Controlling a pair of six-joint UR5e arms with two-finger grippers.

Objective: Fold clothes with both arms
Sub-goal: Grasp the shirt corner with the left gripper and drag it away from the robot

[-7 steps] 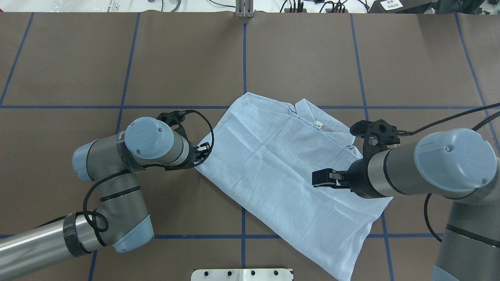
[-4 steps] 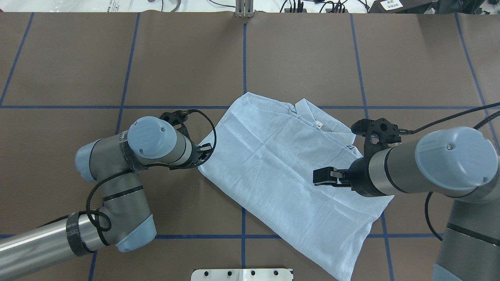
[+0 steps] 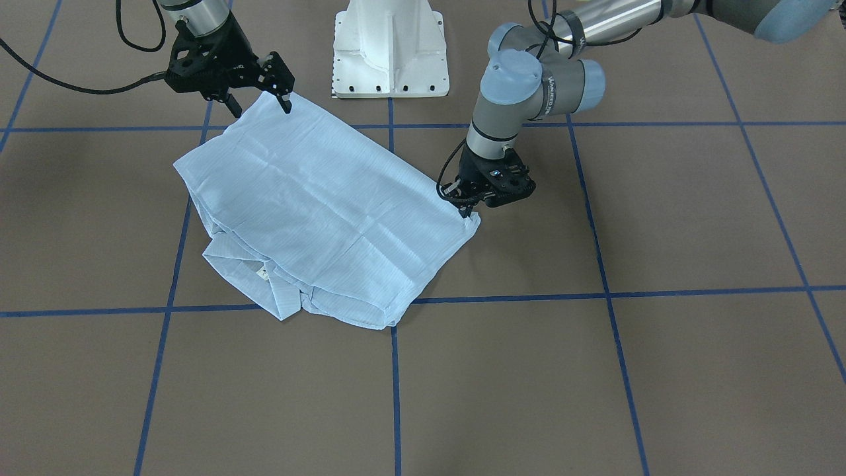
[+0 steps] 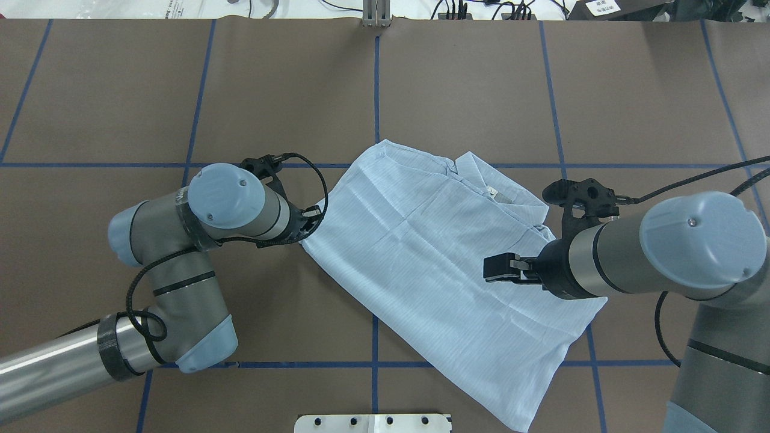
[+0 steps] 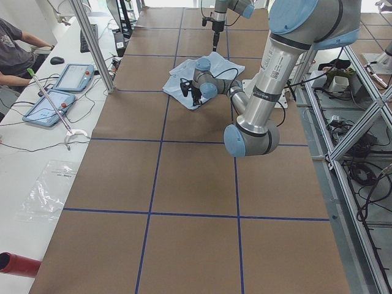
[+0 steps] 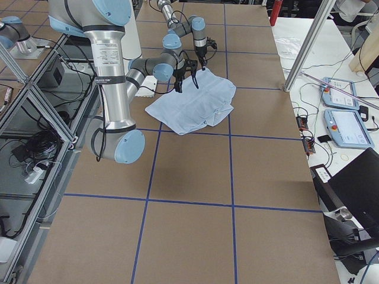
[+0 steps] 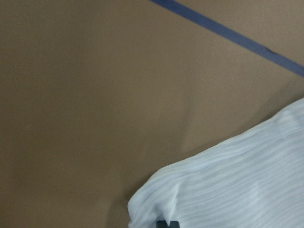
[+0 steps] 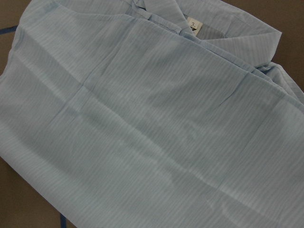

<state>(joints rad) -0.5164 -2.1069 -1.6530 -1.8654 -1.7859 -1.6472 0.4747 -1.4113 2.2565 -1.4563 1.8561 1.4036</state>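
Note:
The clothes are one light-blue pinstriped shirt point(image 4: 421, 258) lying folded flat and slanted on the brown table, collar and white neck label point(image 4: 491, 192) on the far right. My left gripper point(image 3: 466, 207) is down at the shirt's left corner and shut on that corner. The left wrist view shows the corner's cloth point(image 7: 237, 185) slightly bunched by a dark fingertip. My right gripper point(image 3: 258, 104) hangs open well above the shirt's point(image 3: 310, 198) right part, holding nothing. The right wrist view is filled by the shirt point(image 8: 142, 118) and its label point(image 8: 194, 23).
The white pedestal base point(image 3: 390, 46) stands at the robot's edge of the table. Blue tape lines point(image 4: 376, 78) cross the brown surface. A side table with tablets point(image 5: 61, 92) and a seated person point(image 5: 15, 49) is beyond the far edge.
My left gripper has shifted a little toward the far side and leftward, and the shirt's left corner has moved with it. The right gripper has hardly moved.

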